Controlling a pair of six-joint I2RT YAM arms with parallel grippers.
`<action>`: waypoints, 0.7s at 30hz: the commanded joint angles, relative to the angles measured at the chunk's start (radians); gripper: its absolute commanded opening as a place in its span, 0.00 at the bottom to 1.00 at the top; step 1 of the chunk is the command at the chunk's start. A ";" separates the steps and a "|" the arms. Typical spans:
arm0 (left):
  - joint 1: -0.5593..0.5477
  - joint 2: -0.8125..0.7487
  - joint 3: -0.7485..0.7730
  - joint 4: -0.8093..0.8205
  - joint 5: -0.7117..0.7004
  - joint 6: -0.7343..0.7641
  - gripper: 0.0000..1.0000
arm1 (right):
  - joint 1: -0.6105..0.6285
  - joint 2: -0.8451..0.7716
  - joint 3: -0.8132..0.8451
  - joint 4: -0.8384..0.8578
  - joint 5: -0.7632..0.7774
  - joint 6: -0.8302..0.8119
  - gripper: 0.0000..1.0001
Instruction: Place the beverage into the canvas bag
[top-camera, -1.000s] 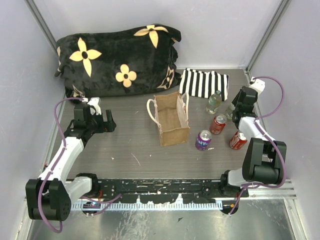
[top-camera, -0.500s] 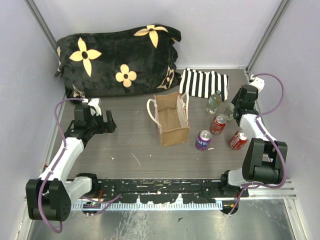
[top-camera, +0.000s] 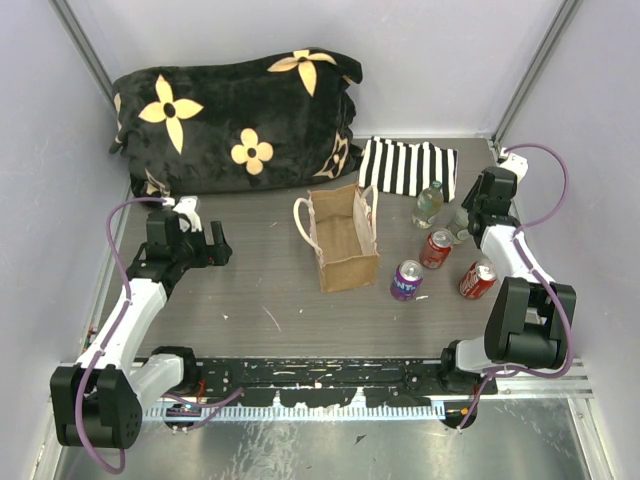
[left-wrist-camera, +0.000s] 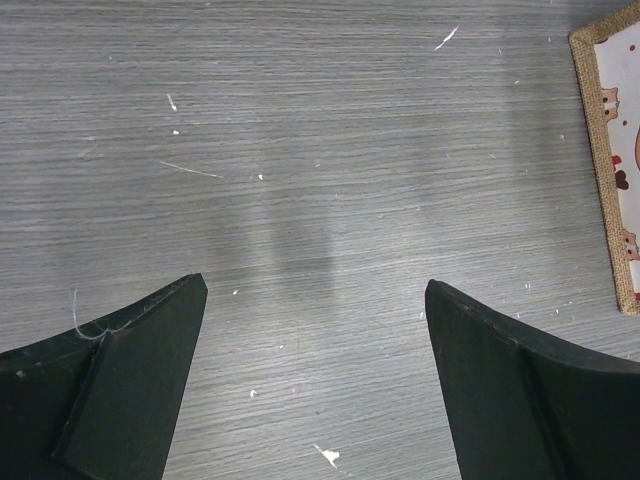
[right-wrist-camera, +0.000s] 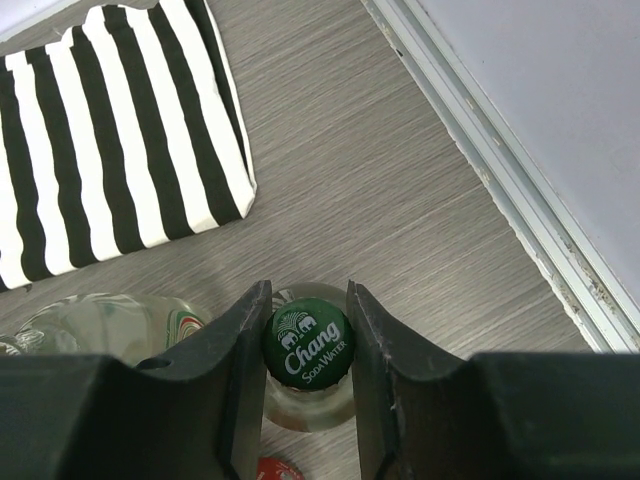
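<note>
Right wrist: right gripper (right-wrist-camera: 307, 292) clamped on the soda-water bottle (right-wrist-camera: 308, 348) at its green cap.
Left gripper (left-wrist-camera: 315, 300) spread apart; canvas bag (top-camera: 350, 272) at the bottle's nine o'clock.

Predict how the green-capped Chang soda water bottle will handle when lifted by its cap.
The Chang soda water bottle looks like clear glass, so probably rigid, heavyish and breakable. The right fingers flank only its narrow cap, so it may swing or slip. Upright, it could tip if nudged.

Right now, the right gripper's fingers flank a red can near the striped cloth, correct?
No: the right gripper flanks a green-capped glass bottle, not a red can, near the striped cloth. The right wrist view shows it.
</note>
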 joint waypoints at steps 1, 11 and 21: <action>0.006 -0.021 -0.010 0.015 0.000 -0.005 0.98 | 0.005 -0.084 0.096 0.095 -0.006 0.018 0.01; 0.006 -0.033 -0.009 0.001 0.007 -0.006 0.98 | 0.005 -0.079 0.162 0.071 -0.020 0.022 0.01; 0.005 -0.046 0.001 -0.024 0.008 -0.004 0.98 | 0.005 -0.052 0.242 0.066 -0.065 0.034 0.01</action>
